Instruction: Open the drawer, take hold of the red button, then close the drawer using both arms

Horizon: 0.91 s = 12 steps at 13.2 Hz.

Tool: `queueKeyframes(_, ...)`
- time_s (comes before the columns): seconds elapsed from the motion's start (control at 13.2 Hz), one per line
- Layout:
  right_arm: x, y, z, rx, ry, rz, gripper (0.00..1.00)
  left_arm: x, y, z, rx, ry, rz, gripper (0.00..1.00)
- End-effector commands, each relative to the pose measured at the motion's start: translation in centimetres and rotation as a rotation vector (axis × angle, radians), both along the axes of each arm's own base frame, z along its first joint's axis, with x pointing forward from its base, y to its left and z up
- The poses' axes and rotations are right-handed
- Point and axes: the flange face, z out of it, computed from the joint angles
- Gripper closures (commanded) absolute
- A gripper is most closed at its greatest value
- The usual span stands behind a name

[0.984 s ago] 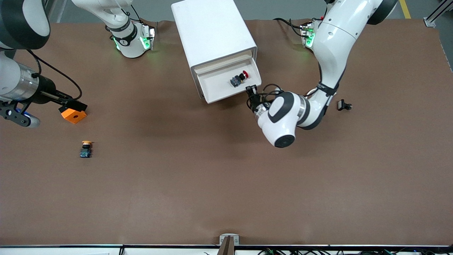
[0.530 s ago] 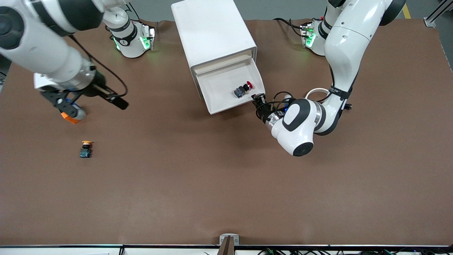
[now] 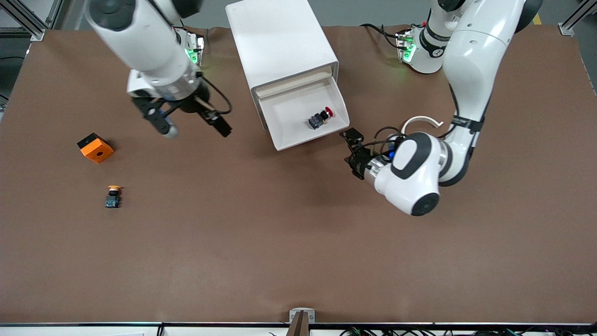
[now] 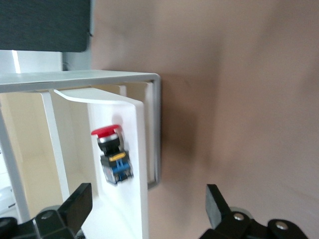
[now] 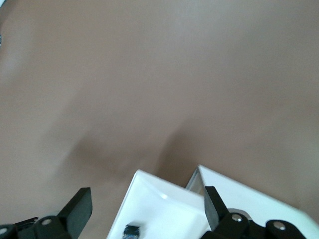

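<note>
A brown table [image 3: 280,242] fills the front view, with both arm bases along its top edge. Toward the right arm's end lie an orange cube [image 3: 95,148] and, nearer the camera, a yellow-capped button [image 3: 112,196]; neither is part of the job.

The right gripper [image 3: 191,122] hangs over bare table between the cube and the white cabinet [image 3: 280,42], forearm slanting down from the base, fingers spread wide with nothing between them. Its wrist view looks toward the drawer.

The drawer [image 3: 280,116], the bottom one, stands pulled out, its tray open to above. The button [image 3: 320,117], red cap on a dark body, lies on its side in the tray, at the corner toward the left arm's end.

The left gripper [image 3: 353,151] sits low just off the drawer's front corner, apart from it, elbow folded toward the camera, wrist slanting down. Its fingers [image 4: 75,201] are parted and hold nothing.

Judgement: the opening step appears done; the grab is still to come. The next move calls for one open gripper to come over the tray, align its fingers across the dark body and close. The tray wall beside the button leaves little room on that side.
</note>
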Motion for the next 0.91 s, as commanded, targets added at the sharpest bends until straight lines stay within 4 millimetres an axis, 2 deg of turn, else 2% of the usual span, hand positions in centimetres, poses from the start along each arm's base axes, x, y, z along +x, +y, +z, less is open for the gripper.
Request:
queueKeyframes(0.0, -1.6, 4.8, -2.8, -0.010, 0.021, -0.082, 0.00, 2.5, 2.3, 5.6, -0.055, -0.139, -0.026, 0.00)
queueKeyframes(0.08, -2.2, 6.5, -4.0, -0.020, 0.026, -0.101, 0.00, 3.2, 4.1, 7.5, -0.084, -0.195, -0.037, 0.00)
queueKeyframes(0.15, -3.0, 8.3, -5.0, -0.036, 0.023, -0.112, 0.00, 3.2, 4.9, 10.2, -0.120, -0.285, -0.102, 0.00)
queueKeyframes(0.23, -4.3, 10.7, -6.8, -0.071, 0.021, -0.125, 0.00, 3.1, 6.1, 12.4, -0.132, -0.384, -0.205, 0.00)
queueKeyframes(0.38, -6.2, 13.7, -9.2, -0.108, 0.022, -0.129, 0.00, 2.4, 7.1, 15.6, -0.101, -0.524, -0.430, 0.00)
queueKeyframes(0.53, -8.0, 16.5, -11.3, -0.133, 0.035, -0.092, 0.00, 2.4, 8.6, 17.1, -0.157, -0.616, -0.618, 0.00)
queueKeyframes(0.68, -8.6, 19.0, -13.3, -0.154, 0.033, -0.101, 0.00, 2.1, 12.6, 21.6, -0.214, -0.742, -0.840, 0.00)
queueKeyframes(0.76, -8.3, 19.8, -14.3, -0.164, 0.030, -0.111, 0.00, 1.7, 13.3, 22.8, -0.237, -0.778, -0.985, 0.00)
queueKeyframes(0.83, -8.2, 20.7, -15.6, -0.173, 0.034, -0.110, 0.00, 1.4, 14.1, 23.0, -0.260, -0.779, -1.139, 0.00)
